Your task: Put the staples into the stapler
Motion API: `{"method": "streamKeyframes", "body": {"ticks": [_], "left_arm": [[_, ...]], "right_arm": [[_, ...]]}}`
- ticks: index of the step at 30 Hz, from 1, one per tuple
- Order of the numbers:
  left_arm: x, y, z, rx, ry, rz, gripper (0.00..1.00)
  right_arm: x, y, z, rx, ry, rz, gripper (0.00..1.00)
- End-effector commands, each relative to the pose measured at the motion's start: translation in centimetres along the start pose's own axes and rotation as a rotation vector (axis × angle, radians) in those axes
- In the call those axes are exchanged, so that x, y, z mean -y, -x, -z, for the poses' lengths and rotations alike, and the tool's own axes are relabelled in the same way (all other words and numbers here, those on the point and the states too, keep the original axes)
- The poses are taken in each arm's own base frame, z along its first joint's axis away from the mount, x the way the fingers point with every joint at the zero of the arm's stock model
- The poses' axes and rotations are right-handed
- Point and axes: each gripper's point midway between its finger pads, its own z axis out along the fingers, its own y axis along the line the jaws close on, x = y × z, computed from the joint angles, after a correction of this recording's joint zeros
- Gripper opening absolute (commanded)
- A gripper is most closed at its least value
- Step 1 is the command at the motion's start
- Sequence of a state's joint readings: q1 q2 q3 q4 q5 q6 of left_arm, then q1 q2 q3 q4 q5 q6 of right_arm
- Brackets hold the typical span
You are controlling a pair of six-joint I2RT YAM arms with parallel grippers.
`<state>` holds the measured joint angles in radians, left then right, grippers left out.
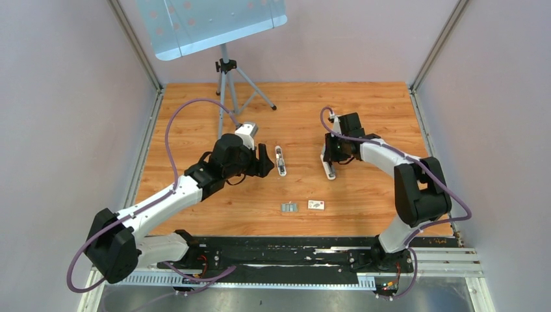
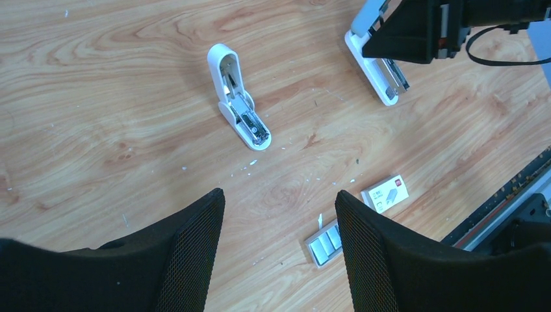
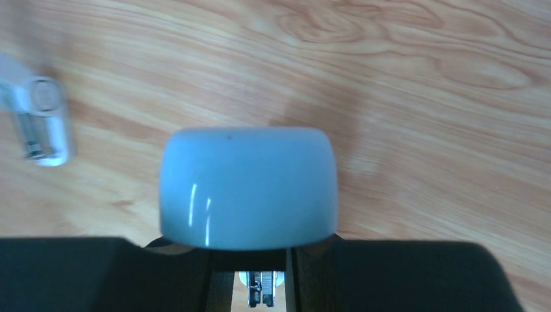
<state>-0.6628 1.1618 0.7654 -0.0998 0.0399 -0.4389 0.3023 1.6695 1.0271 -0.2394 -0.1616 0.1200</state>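
The staples point(image 1: 289, 207) are a small grey ridged block lying flat near the table's front; in the left wrist view point(image 2: 323, 244) they lie partly behind my right finger. A white stapler point(image 1: 281, 160) lies open at mid-table, its metal channel showing point(image 2: 238, 97). My left gripper point(image 1: 265, 161) hovers open and empty just left of it point(image 2: 279, 195). My right gripper point(image 1: 331, 153) is shut on the raised lid of a second white stapler point(image 1: 329, 169), whose rounded top point(image 3: 248, 187) fills the right wrist view; its base is lifted off the table point(image 2: 380, 71).
A small white printed box point(image 1: 316, 205) lies just right of the staples point(image 2: 385, 193). A tripod point(image 1: 225, 71) carrying a blue panel stands at the back left. Grey walls close in both sides. A black rail runs along the near edge.
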Motion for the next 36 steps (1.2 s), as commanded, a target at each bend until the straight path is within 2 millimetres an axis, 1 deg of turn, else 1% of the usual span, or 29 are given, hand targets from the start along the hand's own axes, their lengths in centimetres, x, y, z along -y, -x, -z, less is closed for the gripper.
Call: {"method": "streamKeyframes", "body": {"ticks": [1,3,6,7,8,9,12,13,17,18,19,20,21,23,26,30,31,33,34,36], "left_arm": [[-0.6,0.2,0.7,0.003,0.022,-0.020,0.66],[-0.8,0.2,0.9,-0.001,0.029,-0.026,0.66],[-1.1,0.3,1.4,0.002,0.048,-0.042,0.66],[-1.2,0.3,1.6,0.004,0.050,-0.044,0.66],[-1.2,0.3,1.7,0.007,0.050,-0.045,0.66],[-1.1,0.4,1.9,0.013,0.047,-0.045,0.66],[-1.5,0.7,2.2,0.036,0.071,-0.037,0.66],[-1.6,0.7,2.2,0.040,0.071,-0.033,0.66],[-1.6,0.7,2.4,0.040,0.074,-0.032,0.66],[-1.6,0.7,2.4,0.040,0.075,-0.035,0.66],[-1.7,0.6,2.4,0.038,0.077,-0.037,0.66],[-1.7,0.6,2.5,0.038,0.079,-0.038,0.66],[-1.7,0.7,2.6,0.039,0.080,-0.042,0.66],[-1.8,0.7,2.7,0.038,0.085,-0.047,0.66],[-2.0,0.7,3.0,0.045,0.094,-0.055,0.66],[-2.1,0.6,3.0,0.049,0.093,-0.050,0.66],[-1.9,0.5,2.9,0.049,0.080,-0.045,0.66],[-0.7,0.8,2.5,0.065,0.020,-0.021,0.66],[0.4,0.9,2.3,0.072,-0.039,-0.003,0.66],[3.2,1.9,1.8,0.100,-0.183,0.034,0.67]], "right_arm": [[-4.1,2.7,2.2,0.150,0.277,-0.117,0.10],[-5.3,3.6,2.9,0.209,0.370,-0.148,0.10],[-7.6,4.8,4.9,0.297,0.568,-0.193,0.10],[-8.0,5.4,5.6,0.338,0.632,-0.223,0.10],[-8.3,5.3,6.0,0.351,0.688,-0.265,0.10],[-8.7,5.8,6.6,0.381,0.740,-0.279,0.09],[-10.1,7.0,8.6,0.454,0.876,-0.277,0.09],[-10.3,7.2,9.2,0.471,0.904,-0.283,0.09],[-10.7,7.6,10.4,0.504,0.991,-0.325,0.09],[-10.7,7.7,10.6,0.512,1.026,-0.347,0.09],[-10.8,8.0,11.2,0.540,1.071,-0.360,0.09],[-10.7,8.3,11.9,0.552,1.128,-0.408,0.09],[-10.5,8.3,11.4,0.526,1.146,-0.446,0.09],[-10.3,8.1,10.4,0.514,1.137,-0.462,0.08],[-10.2,8.0,10.5,0.527,1.128,-0.452,0.08],[-10.3,8.3,10.4,0.498,1.147,-0.477,0.08],[-10.4,8.4,10.5,0.494,1.153,-0.481,0.08],[-10.7,8.5,11.2,0.488,1.172,-0.465,0.09],[-11.1,8.7,11.7,0.484,1.186,-0.448,0.09],[-11.5,8.9,12.6,0.478,1.207,-0.431,0.09]]}}
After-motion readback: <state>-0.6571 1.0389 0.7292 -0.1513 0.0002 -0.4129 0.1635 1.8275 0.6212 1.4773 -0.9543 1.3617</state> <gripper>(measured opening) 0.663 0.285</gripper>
